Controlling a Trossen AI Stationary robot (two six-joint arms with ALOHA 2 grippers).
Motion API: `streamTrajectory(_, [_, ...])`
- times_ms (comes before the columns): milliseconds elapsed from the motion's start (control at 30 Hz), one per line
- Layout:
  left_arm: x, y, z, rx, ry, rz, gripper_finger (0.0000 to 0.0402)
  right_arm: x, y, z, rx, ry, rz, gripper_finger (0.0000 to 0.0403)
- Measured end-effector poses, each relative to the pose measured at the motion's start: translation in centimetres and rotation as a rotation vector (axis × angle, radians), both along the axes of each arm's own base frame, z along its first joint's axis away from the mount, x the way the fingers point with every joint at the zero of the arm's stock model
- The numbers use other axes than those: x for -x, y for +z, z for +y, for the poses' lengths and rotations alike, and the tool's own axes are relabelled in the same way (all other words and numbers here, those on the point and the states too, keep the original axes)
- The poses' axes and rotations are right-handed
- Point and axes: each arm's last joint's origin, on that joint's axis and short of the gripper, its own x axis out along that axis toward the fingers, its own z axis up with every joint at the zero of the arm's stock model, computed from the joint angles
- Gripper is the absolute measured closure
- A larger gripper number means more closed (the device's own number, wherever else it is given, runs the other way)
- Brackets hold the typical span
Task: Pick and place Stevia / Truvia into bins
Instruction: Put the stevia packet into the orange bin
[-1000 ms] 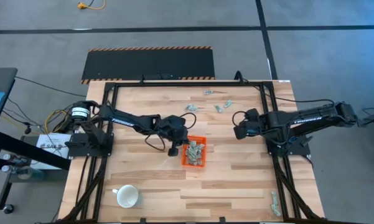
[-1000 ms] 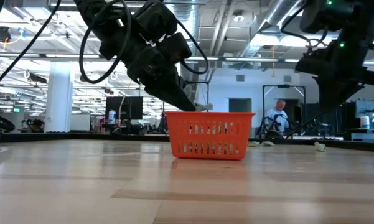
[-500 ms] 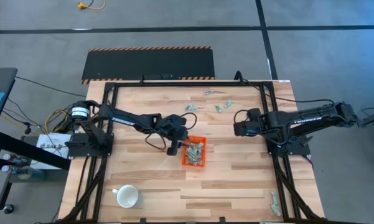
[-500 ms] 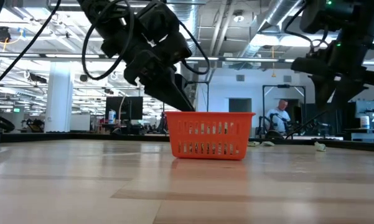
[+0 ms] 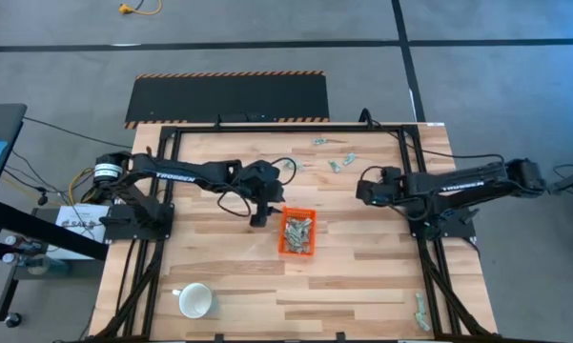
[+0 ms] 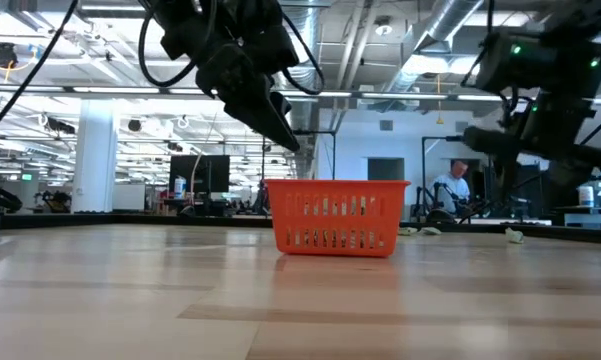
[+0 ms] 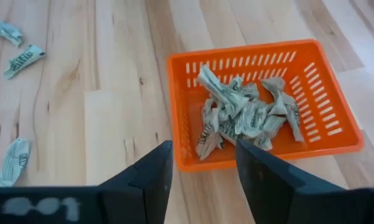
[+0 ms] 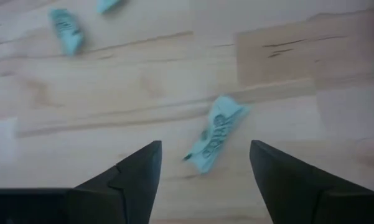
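Observation:
The orange bin (image 5: 297, 233) stands mid-table and holds several crumpled pale green Stevia sachets (image 7: 239, 112). My left gripper (image 5: 258, 215) hangs open and empty above the table just left of the bin; in the low view my left gripper (image 6: 280, 128) is above the bin's (image 6: 337, 217) rim. Loose sachets (image 5: 336, 164) lie flat on the far part of the table. My right gripper (image 5: 362, 189) hovers open near them, tilted down, its fingers on either side of one sachet (image 8: 215, 140) that lies on the wood ahead, untouched.
A white mug (image 5: 195, 301) lies near the front left. More sachets (image 5: 421, 310) lie at the front right edge. Black frame rails (image 5: 162, 191) run along the table's sides.
My left gripper has opened and let a sachet go over the bin. It has then risen and drawn back from the bin toward the table's left and far side. My right gripper has opened, rolled and sunk toward the loose sachets.

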Motion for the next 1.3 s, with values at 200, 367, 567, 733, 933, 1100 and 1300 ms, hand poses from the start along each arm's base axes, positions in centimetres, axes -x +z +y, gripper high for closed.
streamTrajectory(200, [0.1, -0.1, 0.0, -0.006, 0.008, 0.015, 0.0239, -0.6, -1.5, -0.9, -0.028, -0.026, 0.090, 0.0168])
streamTrajectory(367, [0.3, -0.2, 0.0, 0.007, 0.025, 0.042, 0.0239, -1.5, -2.4, -1.6, -0.030, -0.018, 0.107, 0.0177])
streamTrajectory(567, [0.6, -0.5, 0.0, -0.001, 0.051, 0.088, 0.0239, -2.0, -3.5, -2.2, -0.084, -0.014, 0.130, 0.0188])
streamTrajectory(733, [0.6, -0.5, 0.1, 0.007, 0.060, 0.090, 0.0239, -2.3, -4.1, -2.5, -0.095, 0.006, 0.170, 0.0206])
streamTrajectory(933, [0.9, -0.8, 0.2, -0.017, 0.096, 0.130, 0.0239, -2.4, -4.1, -2.5, -0.084, 0.045, 0.169, 0.0262])
streamTrajectory(1100, [1.0, -0.8, 0.4, -0.056, 0.151, 0.143, 0.0239, -2.5, -3.9, -2.2, -0.044, 0.100, 0.168, 0.0331])
streamTrajectory(1300, [1.0, -0.9, 0.5, -0.070, 0.169, 0.150, 0.0239, -2.9, -3.9, -1.8, -0.015, 0.196, 0.168, 0.0396])
